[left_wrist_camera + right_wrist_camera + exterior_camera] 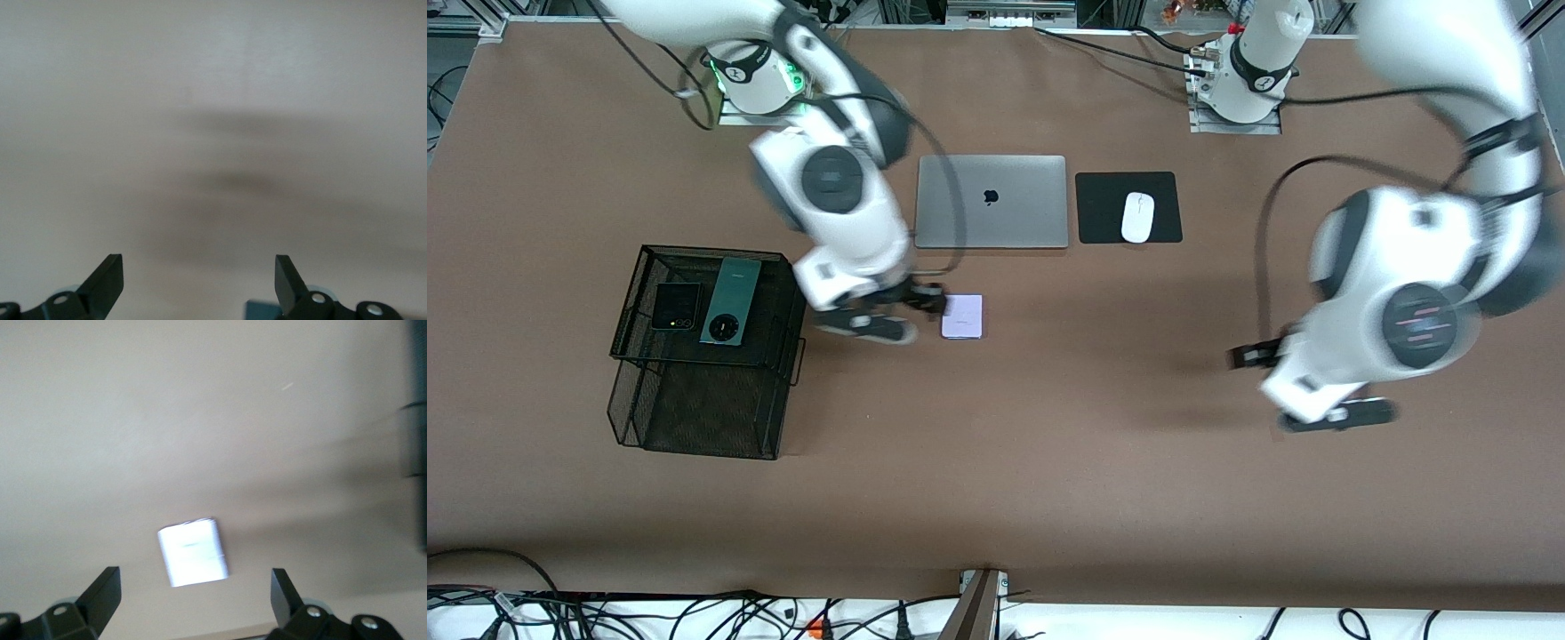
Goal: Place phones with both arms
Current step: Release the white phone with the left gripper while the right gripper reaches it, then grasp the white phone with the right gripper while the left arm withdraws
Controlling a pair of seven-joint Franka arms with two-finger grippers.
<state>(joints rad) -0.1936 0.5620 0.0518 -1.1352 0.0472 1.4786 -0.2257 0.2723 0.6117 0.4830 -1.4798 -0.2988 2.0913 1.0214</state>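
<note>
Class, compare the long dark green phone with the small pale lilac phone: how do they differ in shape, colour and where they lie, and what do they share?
The long dark green phone is an elongated rectangle; the small pale lilac phone is squarish. The green one is dark with a round camera ring; the lilac one is pale and plain. The green one lies on top of the black wire mesh basket; the lilac one lies on the brown table, beside the right pincer. Both lie flat.

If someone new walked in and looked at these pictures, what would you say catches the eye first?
Probably the two big white arms: the right gripper hangs open beside the pale lilac phone, which lies alone on the brown table in front of the closed grey laptop. The left gripper is open over bare table. Toward the right arm's end, the black phone and green phone lie atop a black mesh basket.
</note>
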